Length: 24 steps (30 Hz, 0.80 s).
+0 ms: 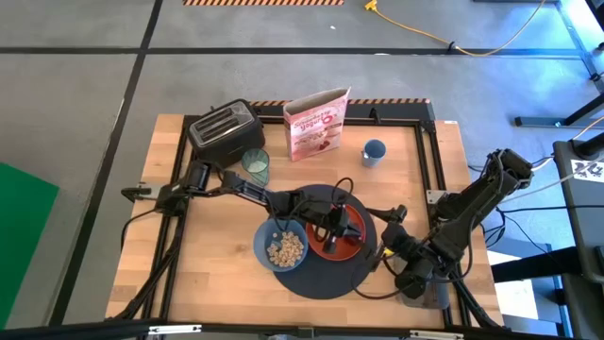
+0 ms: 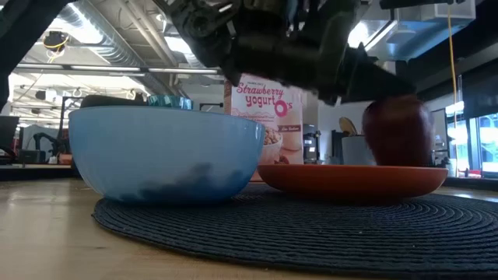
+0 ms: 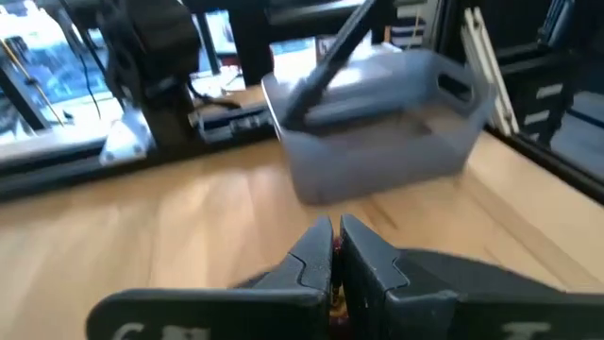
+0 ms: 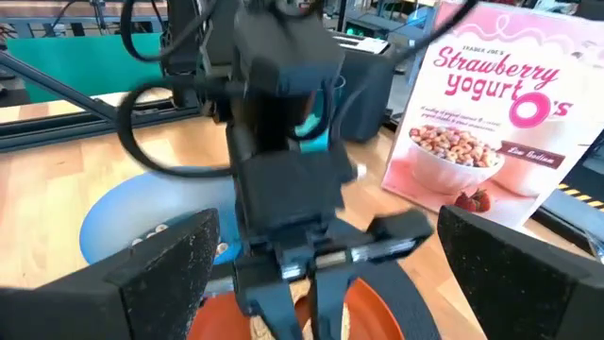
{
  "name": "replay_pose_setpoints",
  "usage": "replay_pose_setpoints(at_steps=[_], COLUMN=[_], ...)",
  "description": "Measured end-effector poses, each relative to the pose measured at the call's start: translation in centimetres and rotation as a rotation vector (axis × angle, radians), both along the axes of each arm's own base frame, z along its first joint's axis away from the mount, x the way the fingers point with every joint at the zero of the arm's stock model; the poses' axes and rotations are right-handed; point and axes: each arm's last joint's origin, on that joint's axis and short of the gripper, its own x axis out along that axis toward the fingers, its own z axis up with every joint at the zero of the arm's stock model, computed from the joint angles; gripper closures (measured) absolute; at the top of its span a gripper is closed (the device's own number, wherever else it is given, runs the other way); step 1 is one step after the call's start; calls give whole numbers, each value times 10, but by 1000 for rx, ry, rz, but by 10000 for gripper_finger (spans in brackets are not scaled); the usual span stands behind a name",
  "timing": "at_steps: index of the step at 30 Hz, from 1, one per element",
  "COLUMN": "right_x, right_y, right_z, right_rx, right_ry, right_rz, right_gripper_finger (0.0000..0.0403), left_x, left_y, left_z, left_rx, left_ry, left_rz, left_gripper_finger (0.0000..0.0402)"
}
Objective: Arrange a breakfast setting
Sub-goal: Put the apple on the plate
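Left pincer [image 1: 338,225] pressed together over orange plate [image 1: 359,247], beside apple [image 2: 398,131]; right pincer [image 1: 385,247] spread, waiting above mat [image 1: 326,279].

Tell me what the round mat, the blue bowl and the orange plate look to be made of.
The mat looks like woven or braided cord, dark and matte: concentric ribbed rings show in the low view. The blue bowl seems glazed ceramic or smooth plastic; its wall is even with a soft sheen. The orange plate looks similar, smooth with a slightly glossy rim; which material, I cannot tell.
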Motion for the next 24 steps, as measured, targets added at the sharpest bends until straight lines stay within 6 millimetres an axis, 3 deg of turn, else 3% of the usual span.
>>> replay_pose_setpoints(at_steps=[13, 24], right_x=[0, 1], right_y=[-1, -1], right_z=[0, 0], right_rx=[-10, -6], right_ry=[-5, -9], right_rz=[-10, -10], right_gripper_finger=[15, 15], left_x=[0, 2], left_y=[1, 11], left_z=[0, -12], left_rx=[50, 26], left_ry=[6, 36], left_rz=[0, 28], left_gripper_finger=[396, 394])
